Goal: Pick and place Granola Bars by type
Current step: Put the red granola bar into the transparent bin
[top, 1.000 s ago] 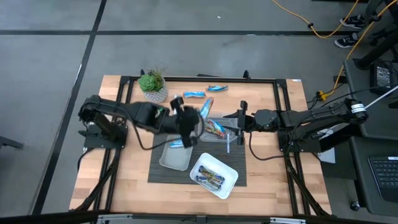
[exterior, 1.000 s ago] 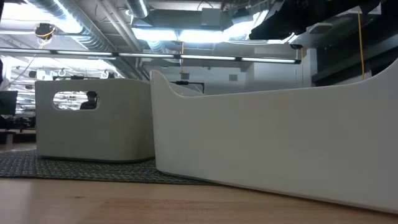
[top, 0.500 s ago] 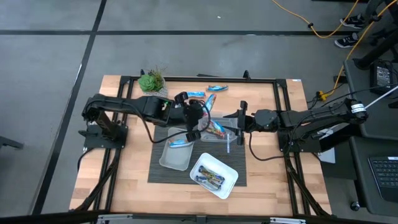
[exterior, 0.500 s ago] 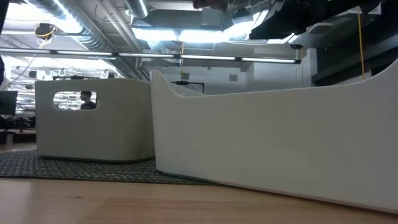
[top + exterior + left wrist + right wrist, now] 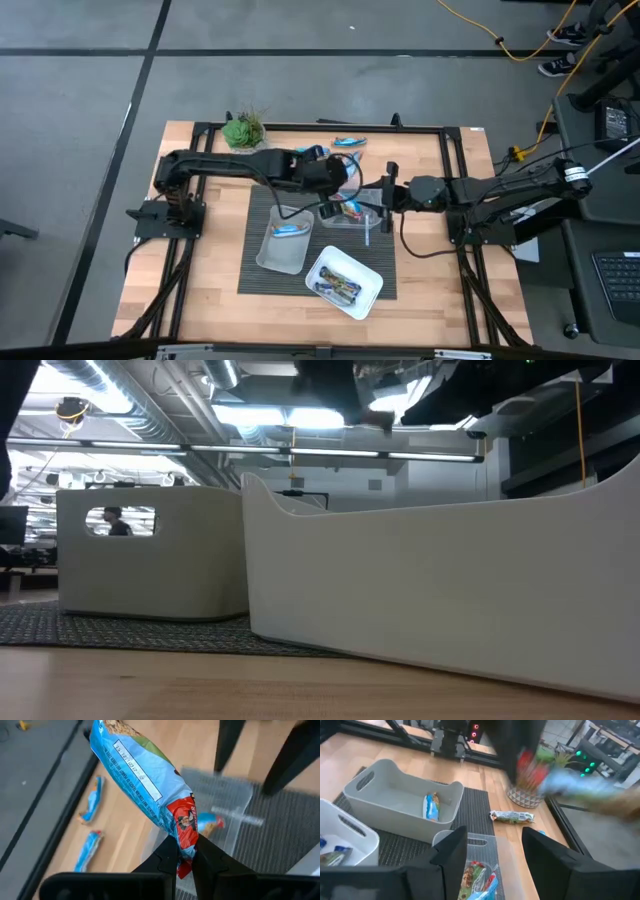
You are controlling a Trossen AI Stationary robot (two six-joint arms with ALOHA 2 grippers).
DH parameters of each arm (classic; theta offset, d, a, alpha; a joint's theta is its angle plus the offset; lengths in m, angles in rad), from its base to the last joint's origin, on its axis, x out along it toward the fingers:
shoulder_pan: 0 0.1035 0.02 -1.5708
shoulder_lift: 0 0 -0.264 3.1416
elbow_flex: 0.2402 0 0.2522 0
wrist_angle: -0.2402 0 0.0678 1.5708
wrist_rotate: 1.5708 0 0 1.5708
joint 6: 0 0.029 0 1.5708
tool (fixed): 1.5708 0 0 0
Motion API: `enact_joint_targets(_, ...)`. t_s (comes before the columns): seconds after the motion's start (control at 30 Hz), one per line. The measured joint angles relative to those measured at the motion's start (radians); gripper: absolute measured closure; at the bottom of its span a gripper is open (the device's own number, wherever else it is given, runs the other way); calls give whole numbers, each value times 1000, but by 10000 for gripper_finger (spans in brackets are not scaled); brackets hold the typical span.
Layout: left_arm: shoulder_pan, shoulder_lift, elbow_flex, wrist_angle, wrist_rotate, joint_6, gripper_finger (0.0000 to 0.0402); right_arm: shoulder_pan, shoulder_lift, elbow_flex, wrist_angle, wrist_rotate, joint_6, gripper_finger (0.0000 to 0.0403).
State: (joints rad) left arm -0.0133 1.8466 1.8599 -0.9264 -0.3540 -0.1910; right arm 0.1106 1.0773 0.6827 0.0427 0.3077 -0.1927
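The left tool, having swung away from the grey tray, is carrying a blue granola bar, clenched, over the clear tray at desk centre. The right tool is waiting at three o'clock, jaws parted and empty.

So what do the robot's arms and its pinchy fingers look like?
Both arms are dark, almost black, built from long thin tubes with chunky joints, and a black cable loops beside each one. The left gripper has two flat black fingers that taper to narrow tips. The right gripper has two black fingers that taper to narrow tips too. No markings show on them.
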Motion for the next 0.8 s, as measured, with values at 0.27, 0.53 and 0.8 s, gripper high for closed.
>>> enact_joint_targets(0.27,13,82,0,-6,18,31,377,-4,7,0,-5,10,-5,211)
enact_joint_targets(0.53,29,151,0,-16,47,31,377,-4,7,0,-6,13,-7,211)
enact_joint_targets(0.8,29,218,0,-16,88,30,377,-4,7,0,-10,13,-7,211)
